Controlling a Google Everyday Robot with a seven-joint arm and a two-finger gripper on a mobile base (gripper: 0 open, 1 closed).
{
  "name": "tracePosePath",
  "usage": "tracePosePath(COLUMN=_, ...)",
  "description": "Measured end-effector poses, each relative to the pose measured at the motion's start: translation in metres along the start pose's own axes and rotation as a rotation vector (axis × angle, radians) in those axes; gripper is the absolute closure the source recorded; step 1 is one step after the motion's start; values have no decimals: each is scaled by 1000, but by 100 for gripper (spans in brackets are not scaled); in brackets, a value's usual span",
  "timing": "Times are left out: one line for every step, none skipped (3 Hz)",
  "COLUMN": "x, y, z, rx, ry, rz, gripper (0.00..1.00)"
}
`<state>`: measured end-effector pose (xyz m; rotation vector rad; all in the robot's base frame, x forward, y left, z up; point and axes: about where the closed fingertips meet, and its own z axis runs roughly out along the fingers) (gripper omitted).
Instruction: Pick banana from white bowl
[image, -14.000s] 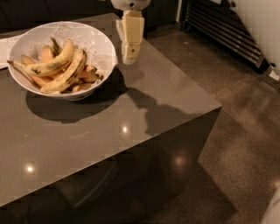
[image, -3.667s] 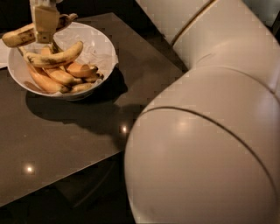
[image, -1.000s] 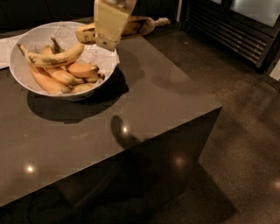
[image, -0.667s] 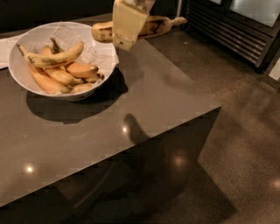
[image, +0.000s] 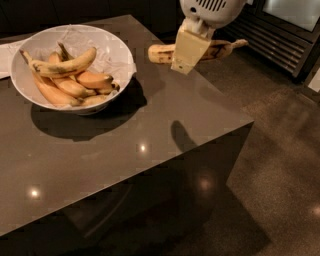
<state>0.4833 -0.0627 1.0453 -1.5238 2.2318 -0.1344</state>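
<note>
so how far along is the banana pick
Done: the banana is out of the white bowl, in the air to the bowl's right, above the far side of the table. In hand: the gripper is shut across its middle, with both ends sticking out. Left: little, it seems. The other bananas lie in the bowl, and the pick itself looks complete.

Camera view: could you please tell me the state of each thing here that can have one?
gripper: near the table's far right edge, raised, shut on the banana.
banana: held in the air, roughly level, outside the white bowl.
white bowl: upright on the table, paper-lined, holding fruit.
other bananas: lying piled in the white bowl.
</note>
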Motion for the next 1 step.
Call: tracePosePath(x=0, y=0, z=0, rx=0, ry=0, rz=0, gripper=100)
